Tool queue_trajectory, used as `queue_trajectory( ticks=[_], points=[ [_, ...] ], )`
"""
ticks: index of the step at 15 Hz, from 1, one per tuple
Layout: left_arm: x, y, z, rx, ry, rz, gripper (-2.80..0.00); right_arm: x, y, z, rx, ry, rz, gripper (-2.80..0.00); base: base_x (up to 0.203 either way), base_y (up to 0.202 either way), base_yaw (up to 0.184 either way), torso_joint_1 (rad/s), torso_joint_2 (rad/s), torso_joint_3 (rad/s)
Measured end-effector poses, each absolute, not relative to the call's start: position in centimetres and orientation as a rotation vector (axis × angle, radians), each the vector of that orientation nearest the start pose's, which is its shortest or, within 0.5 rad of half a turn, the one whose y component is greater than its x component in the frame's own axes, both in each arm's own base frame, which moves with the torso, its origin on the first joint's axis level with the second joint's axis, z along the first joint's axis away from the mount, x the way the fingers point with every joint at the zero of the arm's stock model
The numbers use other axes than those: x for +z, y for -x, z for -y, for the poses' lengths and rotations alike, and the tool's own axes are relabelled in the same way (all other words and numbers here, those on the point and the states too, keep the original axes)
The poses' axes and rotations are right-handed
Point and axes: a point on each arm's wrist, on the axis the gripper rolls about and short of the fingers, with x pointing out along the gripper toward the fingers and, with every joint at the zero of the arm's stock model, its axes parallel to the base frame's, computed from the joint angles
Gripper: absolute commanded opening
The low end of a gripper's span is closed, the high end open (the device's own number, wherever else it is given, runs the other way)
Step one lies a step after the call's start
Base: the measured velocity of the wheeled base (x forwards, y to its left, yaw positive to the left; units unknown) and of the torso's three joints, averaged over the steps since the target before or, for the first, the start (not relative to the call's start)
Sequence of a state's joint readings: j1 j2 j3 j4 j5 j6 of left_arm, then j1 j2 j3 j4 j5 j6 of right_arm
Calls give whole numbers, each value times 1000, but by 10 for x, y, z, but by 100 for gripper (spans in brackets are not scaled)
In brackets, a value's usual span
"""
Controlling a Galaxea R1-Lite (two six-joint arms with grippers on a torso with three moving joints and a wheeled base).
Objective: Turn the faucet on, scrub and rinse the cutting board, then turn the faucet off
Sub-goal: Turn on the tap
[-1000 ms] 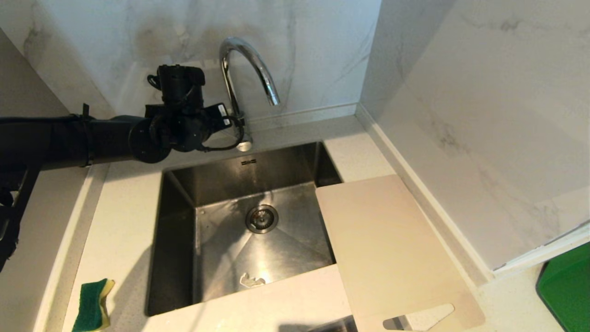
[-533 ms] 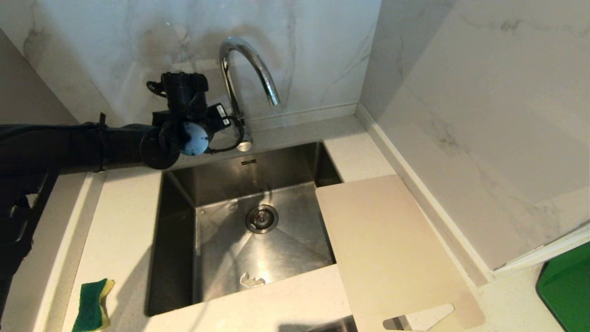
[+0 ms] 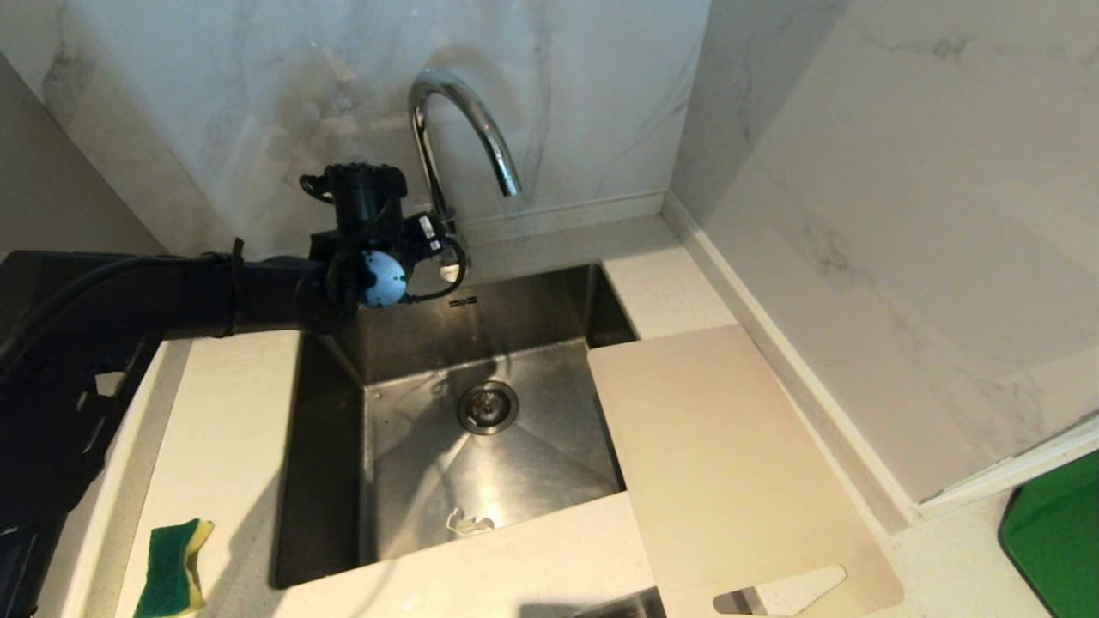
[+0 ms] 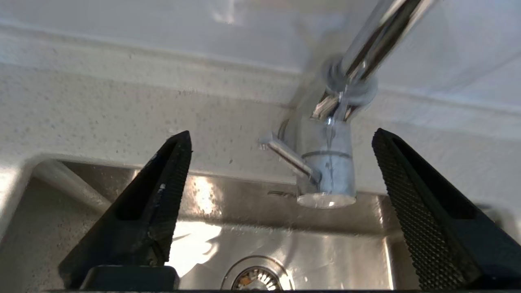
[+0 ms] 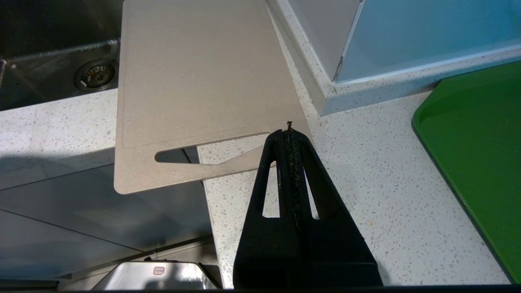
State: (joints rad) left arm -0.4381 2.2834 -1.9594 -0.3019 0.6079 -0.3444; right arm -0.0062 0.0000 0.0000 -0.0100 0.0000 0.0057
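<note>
Left gripper (image 4: 281,140): fingers spread wide, nothing clamped; positioned at the back edge of the sink, level with the faucet base, aimed at it.
Left fingers (image 4: 160,191): one on each side of the faucet base, both clear of it; lever between them, no contact.
Faucet (image 3: 455,129): chrome gooseneck, mounted on the worktop behind the sink, against the marble wall; spout arched over the basin.
Lever (image 4: 287,156): thin rod, projecting sideways from the faucet base toward one finger.
Water: no stream visible at the spout in the head view.
Sink (image 3: 330,446): steel basin, drain (image 3: 488,407) near the middle; small pale scrap near the front wall.
Board (image 3: 730,463): flat on the worktop right of the sink, one long edge overhanging the basin; handle slot at the near end, projecting past the worktop's front edge.
Right gripper (image 5: 290,129): fingers pressed together, empty; held above the worktop near the board's handle end, no contact visible.
Sponge (image 3: 174,568): green and yellow, on the worktop at the sink's near left corner, well apart from the board.
Tray (image 5: 480,162): green, on the worktop at far right.
</note>
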Motion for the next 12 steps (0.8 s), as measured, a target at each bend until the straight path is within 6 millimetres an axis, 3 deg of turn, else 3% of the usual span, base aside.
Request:
queue_trajectory(
  ticks=[12],
  points=[
    [206,-466,184,195,299,-34,0,77,23,0,-6,-6,10,-280,0,0,0,0,0,0]
  ],
)
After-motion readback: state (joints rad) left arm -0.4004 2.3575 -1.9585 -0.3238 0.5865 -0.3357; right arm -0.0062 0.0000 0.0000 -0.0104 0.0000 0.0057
